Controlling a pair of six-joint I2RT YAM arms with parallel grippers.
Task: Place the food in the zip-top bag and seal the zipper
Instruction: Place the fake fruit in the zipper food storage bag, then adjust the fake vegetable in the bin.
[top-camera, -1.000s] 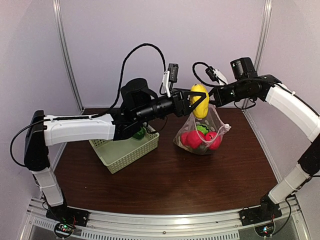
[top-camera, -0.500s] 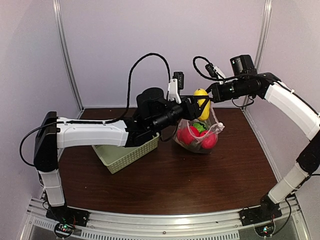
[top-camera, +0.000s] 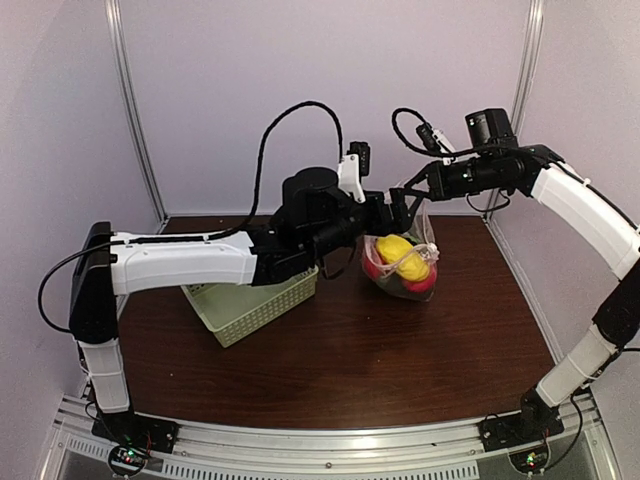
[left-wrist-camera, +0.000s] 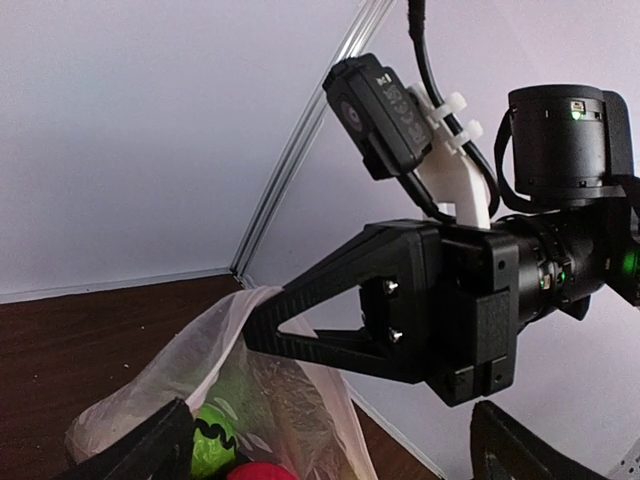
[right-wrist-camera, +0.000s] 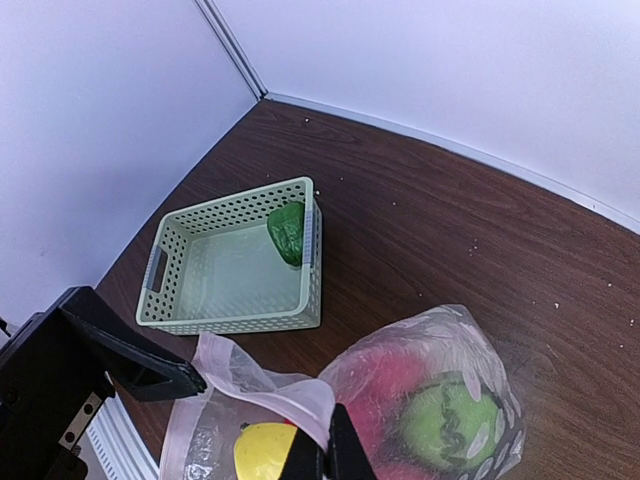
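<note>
Plastic-thin hold | pinches zip-top bag rim in right gripper | with left gripper released above | risks slip, spilling food

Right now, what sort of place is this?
Probably a robot test booth: white walls, a left arm and right arm bolted to a metal rail at a wooden table, toy food in a zip-top bag.
</note>
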